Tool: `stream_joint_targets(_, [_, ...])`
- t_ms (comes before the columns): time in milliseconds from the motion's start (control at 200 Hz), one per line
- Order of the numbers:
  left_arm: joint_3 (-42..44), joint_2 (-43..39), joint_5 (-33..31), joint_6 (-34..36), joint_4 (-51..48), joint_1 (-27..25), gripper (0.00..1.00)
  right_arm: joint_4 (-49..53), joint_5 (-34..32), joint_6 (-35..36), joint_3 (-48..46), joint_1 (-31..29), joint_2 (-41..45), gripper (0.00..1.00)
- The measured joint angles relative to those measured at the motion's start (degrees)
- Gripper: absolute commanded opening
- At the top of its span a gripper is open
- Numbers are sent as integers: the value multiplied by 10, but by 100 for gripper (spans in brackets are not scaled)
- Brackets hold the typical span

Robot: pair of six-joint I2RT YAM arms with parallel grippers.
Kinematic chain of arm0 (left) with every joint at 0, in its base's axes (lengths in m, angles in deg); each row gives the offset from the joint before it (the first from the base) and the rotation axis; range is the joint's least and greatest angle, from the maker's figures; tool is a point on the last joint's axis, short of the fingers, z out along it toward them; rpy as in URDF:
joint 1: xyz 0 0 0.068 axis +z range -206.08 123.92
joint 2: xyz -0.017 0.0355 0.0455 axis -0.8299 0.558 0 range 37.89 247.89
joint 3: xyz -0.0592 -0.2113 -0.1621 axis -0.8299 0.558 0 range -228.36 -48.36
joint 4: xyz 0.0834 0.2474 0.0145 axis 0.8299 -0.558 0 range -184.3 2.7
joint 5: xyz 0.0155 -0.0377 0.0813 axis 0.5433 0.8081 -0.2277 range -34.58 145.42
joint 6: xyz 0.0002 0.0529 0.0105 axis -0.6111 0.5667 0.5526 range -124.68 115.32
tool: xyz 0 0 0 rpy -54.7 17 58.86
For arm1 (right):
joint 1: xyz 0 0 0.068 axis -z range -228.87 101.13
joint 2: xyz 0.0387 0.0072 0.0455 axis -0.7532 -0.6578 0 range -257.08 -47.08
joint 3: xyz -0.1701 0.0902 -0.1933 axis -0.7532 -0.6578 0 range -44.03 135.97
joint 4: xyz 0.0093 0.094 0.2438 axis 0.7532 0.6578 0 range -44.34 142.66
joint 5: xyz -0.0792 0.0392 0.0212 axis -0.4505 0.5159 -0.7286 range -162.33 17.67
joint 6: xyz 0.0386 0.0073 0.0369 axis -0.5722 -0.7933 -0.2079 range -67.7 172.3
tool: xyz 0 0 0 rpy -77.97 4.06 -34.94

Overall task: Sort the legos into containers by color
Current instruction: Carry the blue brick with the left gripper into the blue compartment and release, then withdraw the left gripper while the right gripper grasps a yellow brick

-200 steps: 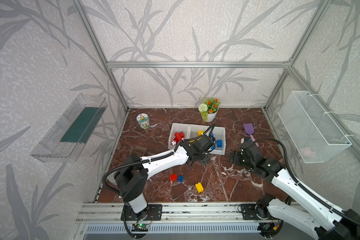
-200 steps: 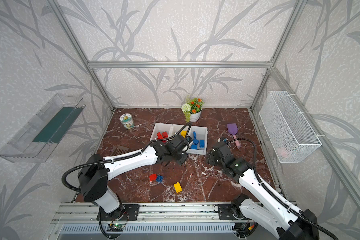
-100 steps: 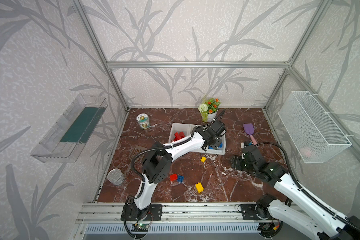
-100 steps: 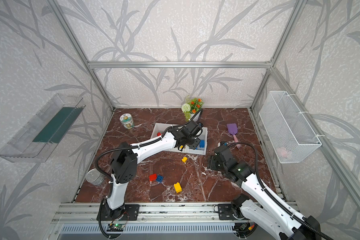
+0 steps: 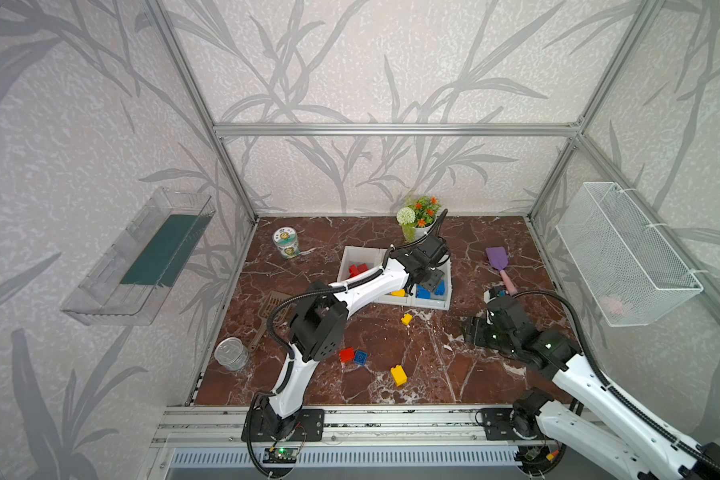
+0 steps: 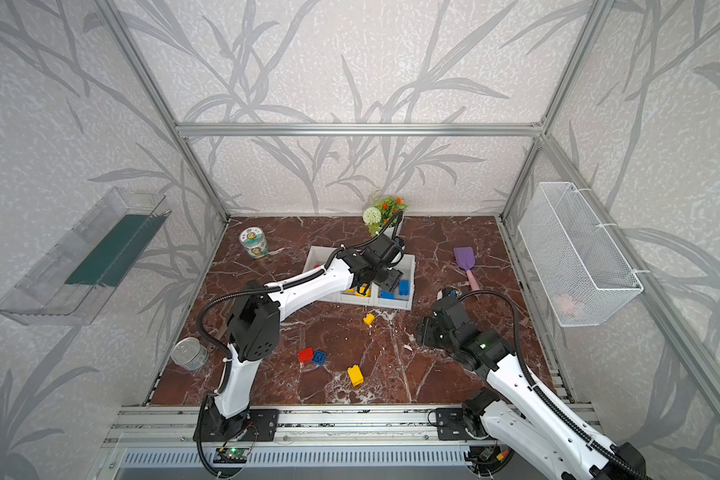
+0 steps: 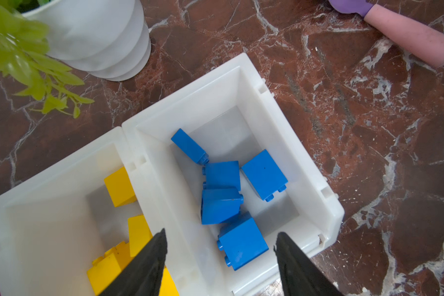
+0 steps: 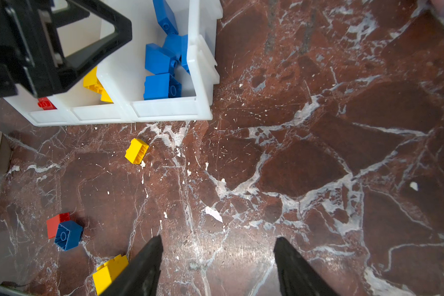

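Three joined white containers [image 5: 352,250] [image 6: 321,250] stand mid-floor. They hold red legos [image 5: 356,270] at the left, yellow legos [image 7: 119,187] in the middle and several blue legos [image 7: 221,205] at the right. My left gripper [image 5: 431,282] [image 6: 389,282] [image 7: 219,234] hangs open over the right bin [image 7: 305,164], holding nothing, with a blue brick lying below its jaws. Loose on the floor are a yellow brick [image 5: 406,319] [image 8: 136,150], a red brick [image 5: 346,354], a blue brick [image 5: 361,357] and another yellow brick [image 5: 398,375]. My right gripper [image 5: 472,330] [image 8: 217,238] is open and empty above bare floor.
A white flower pot [image 5: 418,226] stands right behind the bins. A purple scoop [image 5: 497,259] lies to their right, and a tin [image 5: 285,242] stands at the back left. A silver can [image 5: 231,353] and a brown scoop [image 5: 271,303] sit at the left edge.
My left arm swung from the bins' front back over the right bin and its jaws opened. The yellow brick before the bins came into view. My right arm shifted slightly.
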Motion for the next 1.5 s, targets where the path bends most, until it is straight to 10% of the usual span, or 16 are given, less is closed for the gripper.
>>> stream_joint_targets(535, [163, -129, 0, -36, 56, 50, 71, 5, 17, 21, 0, -73, -24, 69])
stream_joint_targets(1010, [395, -359, -13, -62, 88, 143, 71, -57, -20, -22, 148, -332, -347, 69])
stream_joint_targets(1500, [591, -555, -19, -115, 90, 201, 72, -31, -15, -34, 260, -390, -525, 63])
